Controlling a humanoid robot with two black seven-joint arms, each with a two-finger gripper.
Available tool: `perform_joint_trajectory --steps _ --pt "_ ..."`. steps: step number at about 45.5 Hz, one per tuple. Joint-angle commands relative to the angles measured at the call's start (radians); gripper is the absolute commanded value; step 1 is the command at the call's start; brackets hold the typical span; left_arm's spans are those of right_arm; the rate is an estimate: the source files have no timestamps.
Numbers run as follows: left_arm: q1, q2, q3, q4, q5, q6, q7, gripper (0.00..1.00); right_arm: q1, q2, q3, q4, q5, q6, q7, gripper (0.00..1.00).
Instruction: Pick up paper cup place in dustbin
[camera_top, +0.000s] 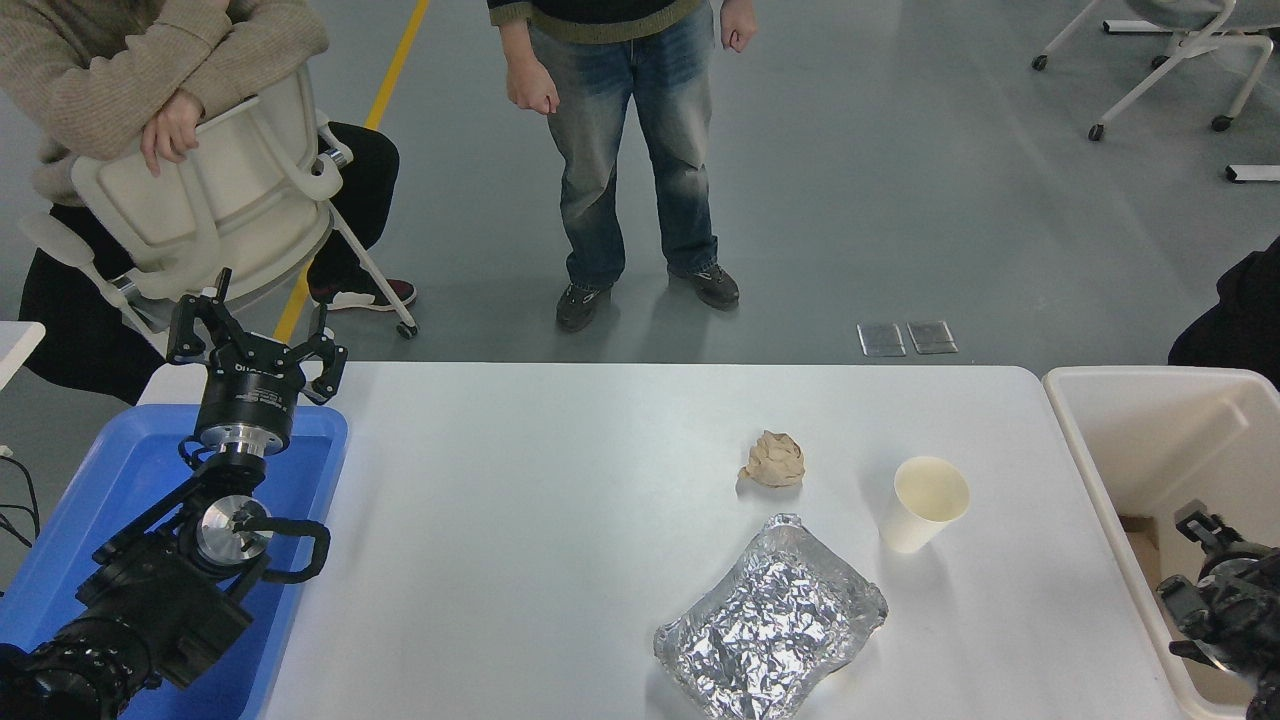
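Observation:
The paper cup is plain cream-white and stands upright on the white table, right of centre. The dustbin, a deep off-white tub, stands against the table's right edge, about a hand's width right of the cup. My right gripper is at the lower right, inside or above the dustbin's near part, well apart from the cup; its state is hidden at this angle. My left gripper is parked open and empty above the blue tray at the far left.
A crumpled tan paper ball lies left of the cup. A crumpled foil tray lies in front of the cup. A blue tray is under my left arm. Two people and a white chair are beyond the far edge.

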Motion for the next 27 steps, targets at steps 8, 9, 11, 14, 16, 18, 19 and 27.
perform_joint_trajectory --steps 8,9,11,14,16,18,19,27 --pt "0.0 0.0 0.0 -0.001 0.0 0.0 0.0 0.99 -0.004 0.0 0.0 0.001 0.003 0.0 -0.001 1.0" --pt "0.0 -0.001 0.0 0.001 0.0 0.0 0.0 0.99 -0.004 0.0 0.0 0.001 0.003 0.0 0.0 1.0" --pt "0.0 -0.001 0.0 -0.001 0.0 0.0 0.0 0.99 -0.004 0.0 0.0 0.001 0.006 0.0 0.0 1.0" --pt "0.0 0.0 0.0 -0.001 0.0 0.0 0.0 0.99 -0.004 0.0 0.0 0.001 0.006 0.0 0.0 1.0" --pt "0.0 0.0 0.0 0.001 0.0 0.0 0.0 0.99 -0.004 0.0 0.0 0.001 0.007 0.0 0.0 1.0" --pt "0.0 0.0 0.0 0.001 0.0 0.0 0.0 0.99 -0.004 0.0 0.0 0.001 0.006 0.0 0.0 1.0" --pt "0.002 0.0 0.0 0.001 0.0 0.0 0.0 0.99 -0.004 0.0 0.0 0.001 0.007 0.0 0.0 1.0" --pt "0.0 -0.001 0.0 0.001 0.0 0.0 0.0 0.99 0.005 0.0 0.0 0.001 0.006 0.0 0.0 1.0"
